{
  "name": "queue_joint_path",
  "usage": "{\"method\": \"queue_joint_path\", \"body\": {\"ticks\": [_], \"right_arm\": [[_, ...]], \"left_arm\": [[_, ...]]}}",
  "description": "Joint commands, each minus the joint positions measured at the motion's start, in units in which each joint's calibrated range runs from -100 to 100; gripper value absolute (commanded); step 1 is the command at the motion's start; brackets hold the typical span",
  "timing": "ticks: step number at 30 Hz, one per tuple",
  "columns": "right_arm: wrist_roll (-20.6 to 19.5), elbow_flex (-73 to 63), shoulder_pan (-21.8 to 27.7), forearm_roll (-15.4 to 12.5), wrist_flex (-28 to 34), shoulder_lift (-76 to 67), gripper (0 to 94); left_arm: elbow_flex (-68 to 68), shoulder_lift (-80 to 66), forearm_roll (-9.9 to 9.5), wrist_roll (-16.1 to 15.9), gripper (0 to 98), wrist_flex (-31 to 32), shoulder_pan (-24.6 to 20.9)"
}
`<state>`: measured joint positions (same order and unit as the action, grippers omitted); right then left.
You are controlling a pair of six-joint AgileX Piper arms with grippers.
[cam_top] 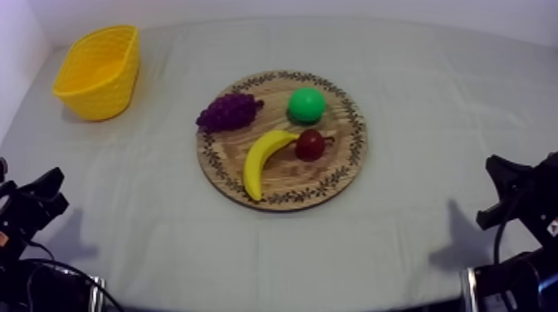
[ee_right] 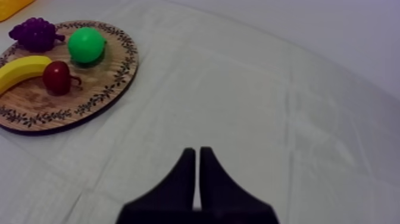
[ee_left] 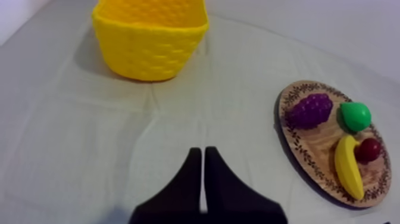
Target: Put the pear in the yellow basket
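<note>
My left pincer (ee_left: 203, 156) and right pincer (ee_right: 197, 156) both hover above the table, fingers pressed together on nothing, while the green pear (cam_top: 306, 104) sits on the wooden board (cam_top: 291, 178), well apart from the yellow basket (cam_top: 100, 73).

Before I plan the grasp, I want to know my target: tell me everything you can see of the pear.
The pear is bright green, smooth and slightly glossy, like plastic, rounded, with no stalk or leaf that I can make out. It sits on the board, toward its far side in the top view, between the grapes and the rim, just beyond the small red fruit. It seems to touch only the board; a gap separates it from both neighbours. Nothing holds it.
</note>
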<state>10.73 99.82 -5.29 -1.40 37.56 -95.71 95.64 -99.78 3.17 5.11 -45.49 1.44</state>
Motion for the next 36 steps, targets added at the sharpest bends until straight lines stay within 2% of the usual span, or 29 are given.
{"method": "queue_joint_path", "body": {"ticks": [1, 5, 8, 14, 19, 23, 27, 36], "right_arm": [[0.0, 0.0, 0.0, 0.0, 0.0, 0.0, 0.4], [0.0, 0.0, 0.0, 0.0, 0.0, 0.0, 0.4], [0.0, 0.0, 0.0, 0.0, 0.0, 0.0, 0.4], [0.0, 0.0, 0.0, 0.0, 0.0, 0.0, 0.4], [0.0, 0.0, 0.0, 0.0, 0.0, 0.0, 0.4], [0.0, 0.0, 0.0, 0.0, 0.0, 0.0, 0.4], [0.0, 0.0, 0.0, 0.0, 0.0, 0.0, 0.4], [0.0, 0.0, 0.0, 0.0, 0.0, 0.0, 0.4]], "left_arm": [[0.0, -0.1, 0.00, -1.4, 0.0, 0.1, 1.8], [-0.1, -0.2, 0.15, 0.1, 0.0, 0.1, 6.5], [-0.1, -0.2, 1.30, -0.9, 0.0, 0.8, 9.5], [-0.5, 1.3, 5.83, -3.9, 0.0, 1.6, 12.8], [-1.1, 10.5, 12.32, -8.1, 0.0, 2.8, 12.7], [-2.3, 16.7, 15.14, -10.5, 0.0, 4.4, 13.8], [-4.0, 22.2, 16.01, -11.5, 0.0, 5.7, 14.8], [-8.6, 33.7, 16.07, -11.2, 0.0, 6.3, 14.9]]}}
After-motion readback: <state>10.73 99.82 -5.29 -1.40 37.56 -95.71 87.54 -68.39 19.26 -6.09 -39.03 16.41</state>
